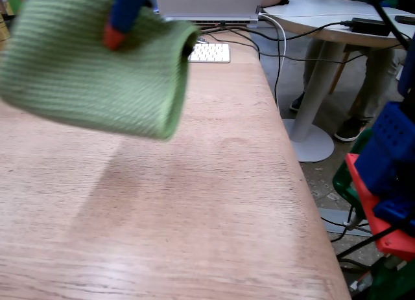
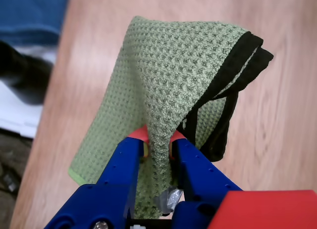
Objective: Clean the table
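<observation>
- The surface point(image 1: 214, 203) — a wide pale-oak top — fills most of the fixed view, its straight edge running from about 12 o'clock down to 5 o'clock; the near stretch of it is bare
- In the wrist view the same wood point(image 2: 292, 115) lies beneath and beyond the hand, so the thing to be wiped sits straight below the cloth rather than off to a side
- The green cloth point(image 1: 97, 73) hangs at 10 o'clock in the fixed view, and the soft shadow under it suggests it is clear of the wood, though contact at its far side cannot be ruled out
- In the wrist view the cloth point(image 2: 183, 70) drapes away toward 12 o'clock, with a dark edging folded at 2 o'clock
- The hand point(image 2: 159, 140) is nearly closed, its blue jaws pinching a gathered pleat of the cloth between red tips
- Judged from this, the coming move turns on lowering the cloth until it presses flat on the wood — then sweeping along the long edge
- At the far end lie a white keyboard point(image 1: 211, 52) and cables point(image 1: 280, 47), which a long stroke could catch
</observation>
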